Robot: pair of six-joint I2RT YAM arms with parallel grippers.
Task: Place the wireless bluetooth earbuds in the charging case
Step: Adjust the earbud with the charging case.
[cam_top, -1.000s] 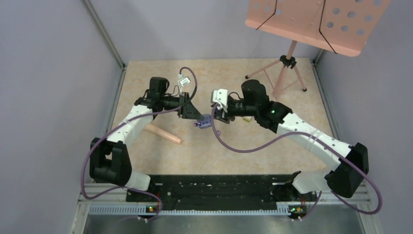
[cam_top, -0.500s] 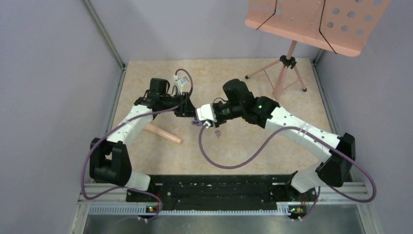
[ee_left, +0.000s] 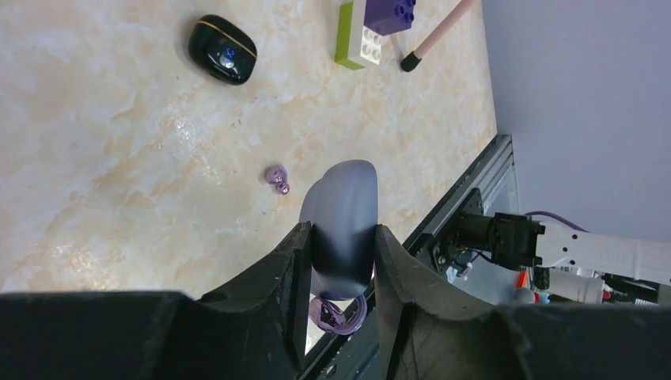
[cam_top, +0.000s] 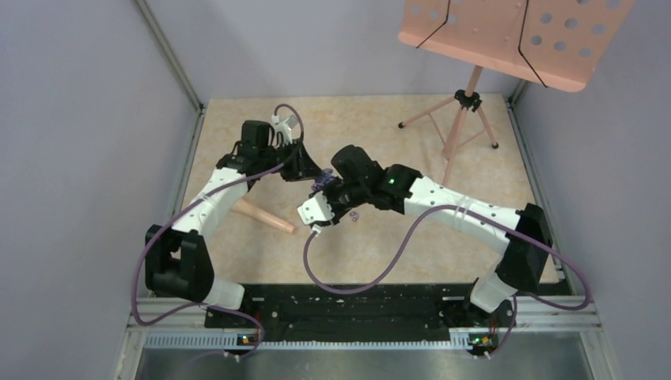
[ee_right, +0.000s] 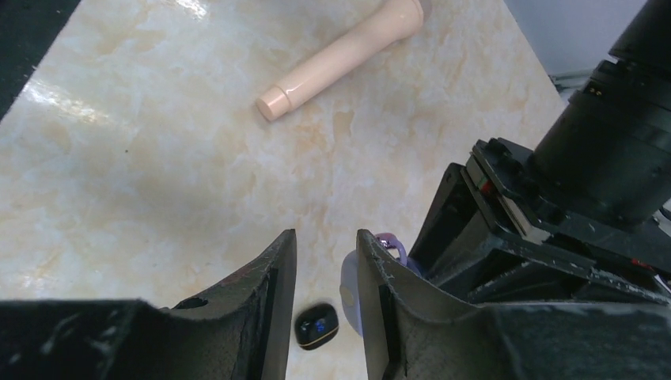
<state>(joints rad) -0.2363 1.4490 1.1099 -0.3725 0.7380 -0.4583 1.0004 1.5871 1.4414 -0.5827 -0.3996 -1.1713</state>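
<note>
Left fingers (ee_left: 293, 269) clamp the pale case (ee_left: 344, 214) above the desk (ee_left: 119, 158). Right fingers (ee_right: 273, 277) hang slightly apart, empty, near the held case; a purple bud (ee_left: 276, 177) lies loose. Judged step: fitting a bud into the case. The right arm must work the bud at the case into place.

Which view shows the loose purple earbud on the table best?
The left wrist view: the purple earbud lies in the open, close and sharp. The top view shows it only as a tiny purple speck; the right wrist view does not show it.
</note>
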